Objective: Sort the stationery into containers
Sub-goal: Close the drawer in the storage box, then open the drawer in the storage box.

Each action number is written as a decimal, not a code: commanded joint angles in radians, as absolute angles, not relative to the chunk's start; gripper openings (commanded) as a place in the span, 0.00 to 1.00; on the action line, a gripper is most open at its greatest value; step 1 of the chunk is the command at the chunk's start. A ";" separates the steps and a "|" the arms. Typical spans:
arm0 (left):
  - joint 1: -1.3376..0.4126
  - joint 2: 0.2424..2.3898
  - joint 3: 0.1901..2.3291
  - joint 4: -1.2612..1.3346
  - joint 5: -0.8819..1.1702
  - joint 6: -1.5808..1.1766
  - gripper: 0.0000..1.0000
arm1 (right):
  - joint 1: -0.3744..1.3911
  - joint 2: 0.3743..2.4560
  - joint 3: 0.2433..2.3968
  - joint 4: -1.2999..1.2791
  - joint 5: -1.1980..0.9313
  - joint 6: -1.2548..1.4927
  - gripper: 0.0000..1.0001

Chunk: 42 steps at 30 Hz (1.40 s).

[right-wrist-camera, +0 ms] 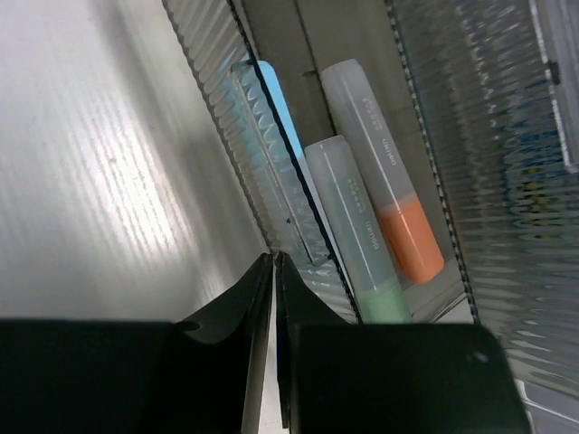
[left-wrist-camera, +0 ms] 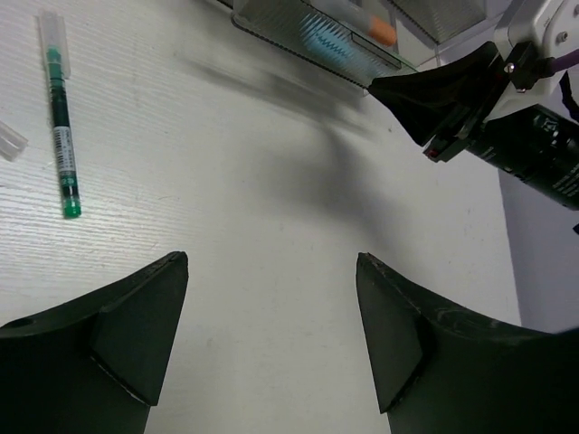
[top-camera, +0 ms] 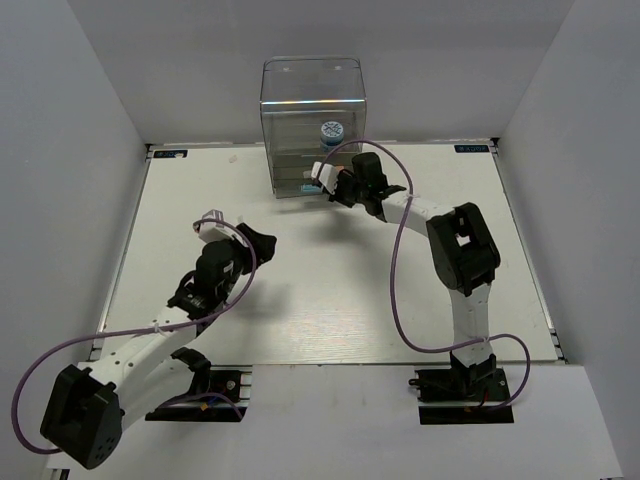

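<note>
The clear cabinet [top-camera: 313, 100] stands at the table's far side, with shallow drawers [top-camera: 300, 178] in its lower part. A blue-and-white roll [top-camera: 331, 131] sits inside, above the drawers. My right gripper [right-wrist-camera: 274, 259] is shut, its tips against the ribbed front of a drawer [right-wrist-camera: 226, 81]. That drawer holds an orange-capped tube [right-wrist-camera: 389, 181], a green-capped tube [right-wrist-camera: 357, 244] and a light-blue item [right-wrist-camera: 271, 99]. My left gripper [left-wrist-camera: 271, 258] is open and empty over bare table. A thin green pen [left-wrist-camera: 61, 136] lies to its far left.
A small clear cap piece [left-wrist-camera: 9, 140] lies beside the pen. The right gripper [left-wrist-camera: 434, 99] and the drawer front [left-wrist-camera: 317, 36] show ahead in the left wrist view. White walls enclose the table [top-camera: 330, 300] on three sides.
</note>
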<state>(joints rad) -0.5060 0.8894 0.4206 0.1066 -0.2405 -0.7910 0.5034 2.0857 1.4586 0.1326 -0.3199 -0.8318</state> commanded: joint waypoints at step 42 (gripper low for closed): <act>-0.494 1.835 0.678 1.009 -0.183 -1.095 0.32 | 0.436 1.738 1.040 0.246 -0.311 -0.502 0.00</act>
<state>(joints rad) -0.4984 1.7302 0.5896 0.7860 -0.1844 -1.0595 0.4717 1.7878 1.0615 0.3050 -0.3195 -0.6266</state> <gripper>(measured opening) 0.320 0.020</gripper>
